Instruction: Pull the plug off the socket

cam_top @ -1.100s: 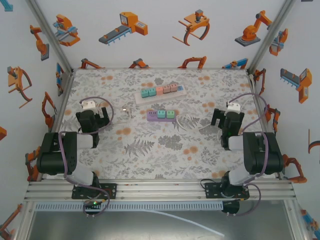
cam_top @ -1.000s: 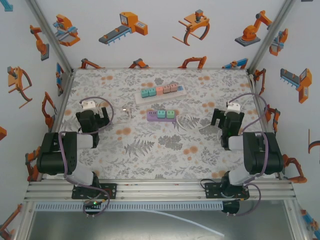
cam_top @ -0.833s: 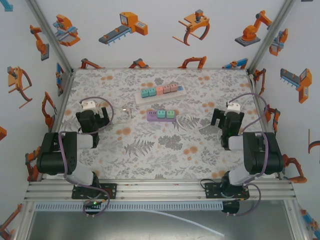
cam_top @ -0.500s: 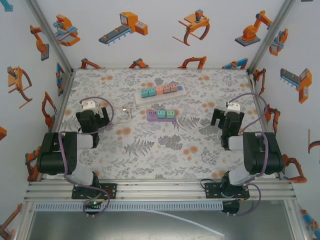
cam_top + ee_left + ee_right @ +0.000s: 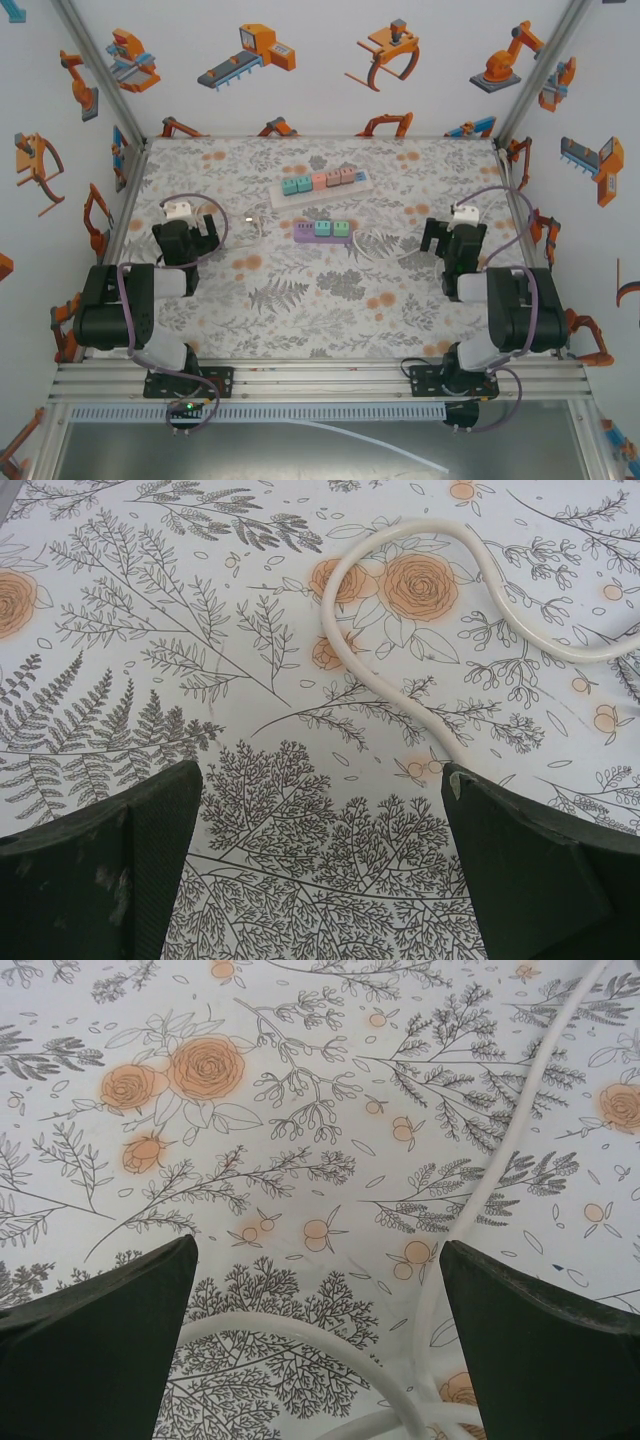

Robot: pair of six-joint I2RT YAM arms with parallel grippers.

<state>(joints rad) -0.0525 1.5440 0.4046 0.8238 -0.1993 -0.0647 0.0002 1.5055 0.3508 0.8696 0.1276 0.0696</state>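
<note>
Socket strip (image 5: 304, 234): purple rectangular bar

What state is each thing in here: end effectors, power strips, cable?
Left end effector: open, empty, above the table.
Right end effector: open, empty, above the table.
Purple power strip: flat on the table, teal plugs seated, untouched.
White power strip: flat, row of coloured plugs seated.
Cable: slack, looped on the table.

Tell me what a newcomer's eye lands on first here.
Two socket strips lie in the middle: a white strip farther back carrying pastel plugs, and a purple strip nearer the arms. A white cable loops across the floral table ahead of the open left gripper. The open right gripper hangs over another cable stretch.
</note>
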